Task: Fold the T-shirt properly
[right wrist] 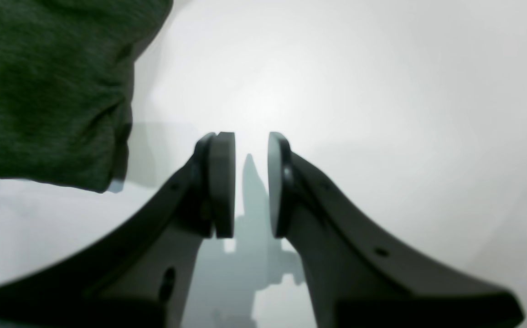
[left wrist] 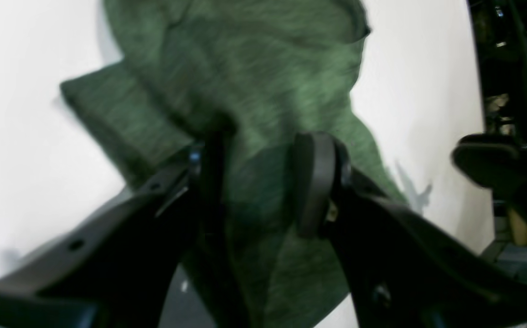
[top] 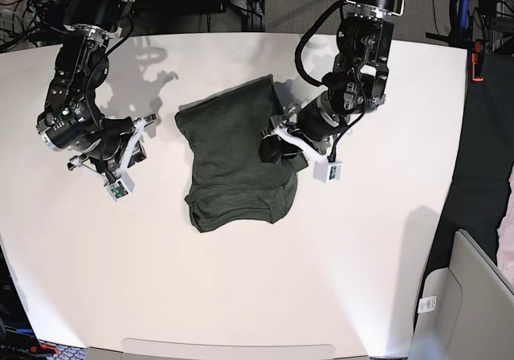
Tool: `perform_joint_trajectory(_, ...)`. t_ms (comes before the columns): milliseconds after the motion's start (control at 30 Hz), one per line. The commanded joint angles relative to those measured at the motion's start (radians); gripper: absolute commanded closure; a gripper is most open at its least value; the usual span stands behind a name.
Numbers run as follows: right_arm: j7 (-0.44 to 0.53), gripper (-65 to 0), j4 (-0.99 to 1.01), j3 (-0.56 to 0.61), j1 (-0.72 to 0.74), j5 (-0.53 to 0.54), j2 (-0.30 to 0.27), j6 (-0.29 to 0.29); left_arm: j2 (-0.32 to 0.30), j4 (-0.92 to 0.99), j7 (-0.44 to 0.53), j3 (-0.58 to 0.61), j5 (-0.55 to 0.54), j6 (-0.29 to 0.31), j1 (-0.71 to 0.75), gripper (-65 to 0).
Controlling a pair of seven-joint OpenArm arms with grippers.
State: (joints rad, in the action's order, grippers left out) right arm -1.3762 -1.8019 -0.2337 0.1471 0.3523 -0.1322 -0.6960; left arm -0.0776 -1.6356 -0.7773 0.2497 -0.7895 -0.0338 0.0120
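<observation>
Base view, nearest edge first: bare white desk (top: 265, 296), wide and clear-lit. Mid-desk, the T-shirt (top: 233, 163) is lying as a folded dark olive bundle, roughly rectangular, lower hem edge doubled and rumpled.

Left hand (top: 273, 147) is sitting at the shirt's right-hand edge in the base view, well above the cloth. Left wrist view: the left hand (left wrist: 263, 182) is showing its two pads parted by a moderate gap, green fabric lying between and beneath them; picture blurred, so whether cloth is actually pinched cannot be told.

Right hand (top: 132, 147) is hanging off the shirt's other side, apart from it, over bare desk. Right wrist view: the right hand (right wrist: 250, 184) is holding nothing, pads standing a narrow gap apart, its shadow on the white surface below; the T-shirt's edge (right wrist: 49, 91) is bunching at upper left.

Farther back: dark cables and equipment beyond the desk's far edge.
</observation>
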Motion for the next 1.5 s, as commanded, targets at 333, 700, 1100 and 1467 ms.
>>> perform_joint_trajectory(333, 0.016, -10.8, -0.02, -0.003, 0.019, 0.012, -0.008, -0.002, 0.005, 0.084, 0.023, 0.026, -0.012, 0.01, -0.036, -3.7)
perform_joint_trajectory(700, 0.016, -10.8, -0.02, -0.003, 0.019, 0.012, -0.008, -0.002, -0.001, -0.05, 0.017, -0.036, -0.057, 0.09, -0.011, -1.8)
perform_joint_trajectory(1100, 0.016, -10.8, -0.017, -0.003, 0.022, 0.011, -0.008, -0.002, -0.003, -0.26, 0.014, -0.069, -0.057, 0.088, 0.108, -1.8)
perform_joint_trajectory(1467, 0.016, -10.8, -0.017, -0.003, 0.022, 0.011, -0.007, -0.002, -0.001, -0.128, 0.019, -0.071, -0.055, 0.053, 0.065, -7.1)
